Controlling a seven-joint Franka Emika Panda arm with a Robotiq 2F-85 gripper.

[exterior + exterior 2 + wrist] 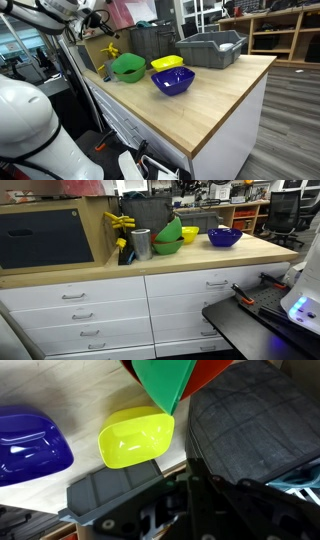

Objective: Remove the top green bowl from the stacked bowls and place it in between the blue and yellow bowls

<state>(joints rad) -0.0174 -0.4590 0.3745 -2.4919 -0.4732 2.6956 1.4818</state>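
The green bowl (127,68) sits tilted on top of the stack at the back of the wooden counter (225,95). It also shows in an exterior view (168,230) and at the top of the wrist view (165,380), with a red bowl (212,374) under it. The yellow bowl (167,63) (135,440) stands beside the stack. The blue bowl (173,81) (224,237) (30,445) is nearer the counter's front. My gripper (190,500) is a dark shape at the bottom of the wrist view, above the bowls and touching none. Its jaws are too dark to read.
A grey plastic bin (210,48) (250,430) stands behind the yellow bowl. A metal cup (141,243) and a yellow object (120,222) are next to the stack, by a wooden box (50,235). Drawers run below the counter.
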